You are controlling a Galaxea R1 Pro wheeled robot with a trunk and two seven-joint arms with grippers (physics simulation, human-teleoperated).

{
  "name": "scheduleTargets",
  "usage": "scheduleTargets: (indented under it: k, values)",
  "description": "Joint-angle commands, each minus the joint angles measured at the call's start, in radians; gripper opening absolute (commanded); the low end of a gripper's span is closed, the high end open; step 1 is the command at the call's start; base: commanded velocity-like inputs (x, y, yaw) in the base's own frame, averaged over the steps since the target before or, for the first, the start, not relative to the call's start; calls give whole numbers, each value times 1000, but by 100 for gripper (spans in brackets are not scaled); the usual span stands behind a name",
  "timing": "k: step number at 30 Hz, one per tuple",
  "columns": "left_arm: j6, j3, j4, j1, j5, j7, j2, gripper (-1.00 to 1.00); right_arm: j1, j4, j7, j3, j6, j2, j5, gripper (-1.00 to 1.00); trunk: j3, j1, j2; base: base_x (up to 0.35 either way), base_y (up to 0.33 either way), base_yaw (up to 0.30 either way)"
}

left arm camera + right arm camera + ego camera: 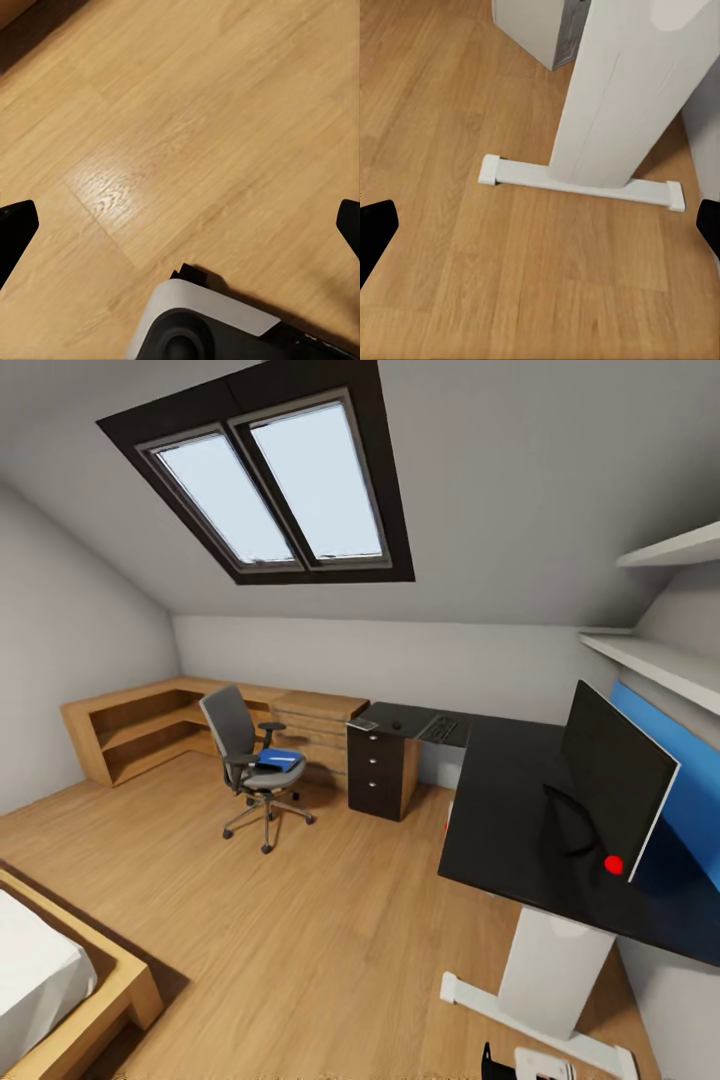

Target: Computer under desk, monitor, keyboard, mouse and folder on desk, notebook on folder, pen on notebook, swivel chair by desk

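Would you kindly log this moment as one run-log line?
phase: approach | folder: on swivel chair | monitor: on desk | left gripper: open | right gripper: open

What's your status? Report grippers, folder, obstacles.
Both grippers open, empty, over bare floor. Folder on swivel chair seat, away from desk. Monitor on desk. Open floor to chair.

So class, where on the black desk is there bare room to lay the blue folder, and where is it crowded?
The desk has a wide bare stretch between the keyboard and the monitor. The far end over the drawer unit is crowded with small items. The folder lies on the swivel chair.
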Motion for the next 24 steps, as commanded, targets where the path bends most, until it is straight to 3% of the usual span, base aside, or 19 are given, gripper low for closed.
scheduleTargets:
  k: [1, 10, 24]
  values:
    - [-2, 4, 0, 0, 3, -1, -1, 100, -1, 1, 4, -7, -2, 0, 9, 100, -3, 0, -1, 0, 20, 0]
    - [-2, 3, 1, 0, 2, -1, -1, 100, 0, 1, 32, -8, -2, 0, 10, 100, -18, 0, -1, 121, 195, 0]
    - [1, 0, 22, 0, -1, -3, -4, 100, -1, 1, 34, -8, -2, -1, 10, 100, -40, 0, -1, 244, 231, 0]
